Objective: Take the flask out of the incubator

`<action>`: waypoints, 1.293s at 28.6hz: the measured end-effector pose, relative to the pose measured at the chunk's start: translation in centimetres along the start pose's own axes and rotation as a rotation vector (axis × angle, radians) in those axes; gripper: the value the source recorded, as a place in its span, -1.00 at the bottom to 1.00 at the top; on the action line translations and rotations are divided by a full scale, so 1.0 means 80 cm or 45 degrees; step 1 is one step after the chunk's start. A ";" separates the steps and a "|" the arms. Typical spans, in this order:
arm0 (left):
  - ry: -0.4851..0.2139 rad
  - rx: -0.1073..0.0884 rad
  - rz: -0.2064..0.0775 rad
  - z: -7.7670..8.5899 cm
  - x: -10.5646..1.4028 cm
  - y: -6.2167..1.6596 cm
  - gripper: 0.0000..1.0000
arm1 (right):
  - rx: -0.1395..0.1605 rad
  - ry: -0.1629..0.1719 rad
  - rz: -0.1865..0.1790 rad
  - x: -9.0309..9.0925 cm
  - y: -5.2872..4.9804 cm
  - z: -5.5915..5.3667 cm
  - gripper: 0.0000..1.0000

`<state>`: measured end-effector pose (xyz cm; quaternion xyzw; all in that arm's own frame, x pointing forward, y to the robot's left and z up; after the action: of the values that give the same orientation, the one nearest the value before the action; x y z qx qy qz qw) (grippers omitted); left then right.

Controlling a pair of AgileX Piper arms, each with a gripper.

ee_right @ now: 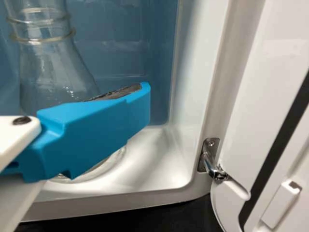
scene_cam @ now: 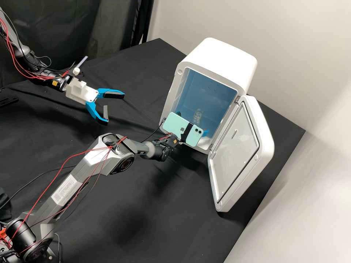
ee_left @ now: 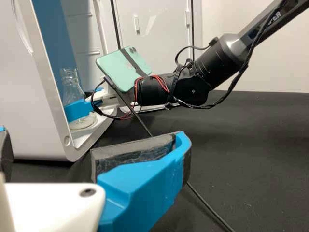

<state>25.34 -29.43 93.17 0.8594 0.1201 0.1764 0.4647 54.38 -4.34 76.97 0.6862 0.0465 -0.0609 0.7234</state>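
A clear glass flask [scene_cam: 197, 116] stands upright on the floor of the white incubator [scene_cam: 219, 58], whose blue inside is open to the front. Its door [scene_cam: 237, 153] hangs swung wide to the right. My right gripper [scene_cam: 203, 132] is inside the chamber at the flask's base, open. One blue finger [ee_right: 96, 121] lies along the lower side of the flask [ee_right: 48, 67], and the other finger is hidden. From the side, the flask [ee_left: 72, 87] shows behind that blue finger [ee_left: 77, 110]. My left gripper [scene_cam: 114, 107] hangs open and holds nothing, above the bench left of the incubator.
A mint-green phone [scene_cam: 182, 129] is strapped on the right wrist and covers the chamber's lower opening. The right arm [scene_cam: 109, 160] stretches across the bench with red cables along it. The bench edge [scene_cam: 256, 204] runs close by the open door.
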 end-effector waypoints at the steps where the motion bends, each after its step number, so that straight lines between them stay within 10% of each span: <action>1: 0.000 -0.001 -0.002 0.000 0.000 -0.0004 1.00 | 0.000 0.001 0.001 0.000 0.000 0.000 1.00; 13: 0.000 -0.001 -0.003 0.000 0.000 -0.0007 1.00 | -0.002 0.009 0.010 0.001 0.003 -0.003 1.00; 14: 0.000 -0.001 -0.003 0.000 0.000 -0.0007 1.00 | -0.002 0.009 0.010 0.001 0.003 -0.003 -1.00; 37: 0.000 -0.001 -0.003 0.000 0.000 -0.0007 1.00 | 0.026 0.023 0.025 0.002 0.003 0.004 -1.00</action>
<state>25.30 -29.42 93.11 0.8590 0.1210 0.1761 0.4652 54.55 -4.65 77.21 0.6945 0.0457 -0.0483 0.7164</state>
